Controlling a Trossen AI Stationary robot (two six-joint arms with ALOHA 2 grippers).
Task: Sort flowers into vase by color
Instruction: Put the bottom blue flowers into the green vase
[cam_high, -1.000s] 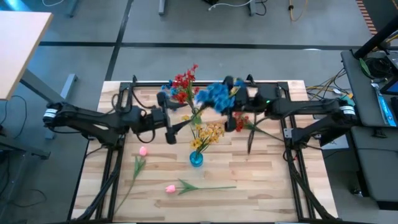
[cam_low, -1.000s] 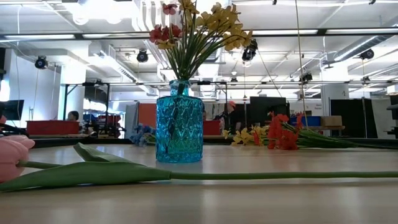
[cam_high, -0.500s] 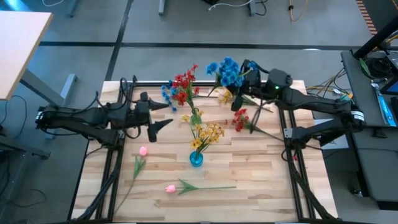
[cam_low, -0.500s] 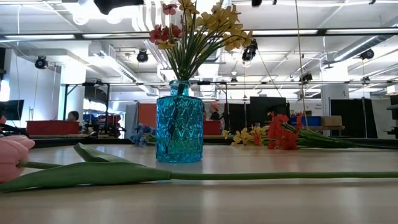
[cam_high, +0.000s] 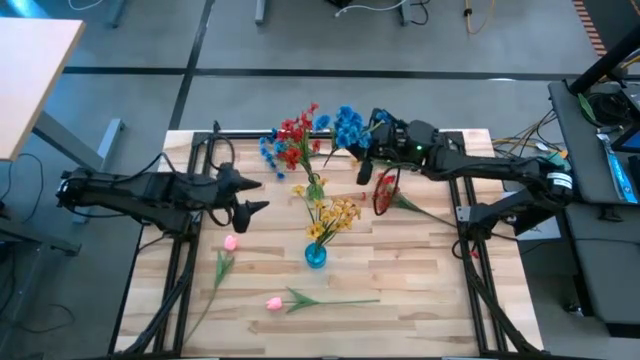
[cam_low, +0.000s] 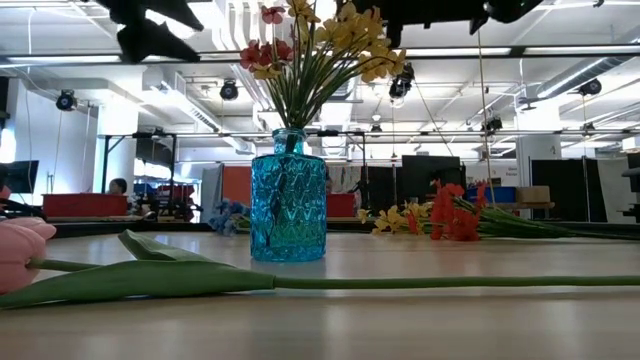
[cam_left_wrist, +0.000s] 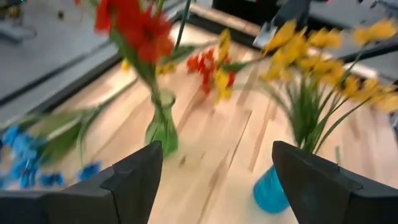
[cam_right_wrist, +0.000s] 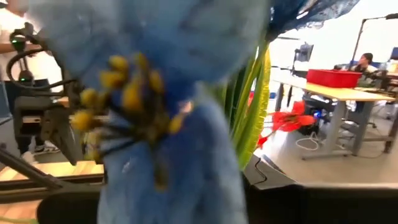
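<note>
Blue blossoms fill our right wrist view, and from above we see the right gripper pinching that spray by its stem near the table's far edge, at about one o'clock from the blue vase. That vase holds yellow flowers. A green vase at its twelve o'clock carries red flowers, with more blue sprigs lying beside them. Loose red blossoms lie at two o'clock. We count two pink tulips lying flat at six to nine o'clock. Our left gripper hovers at ten o'clock, its jaws spread, empty.
</note>
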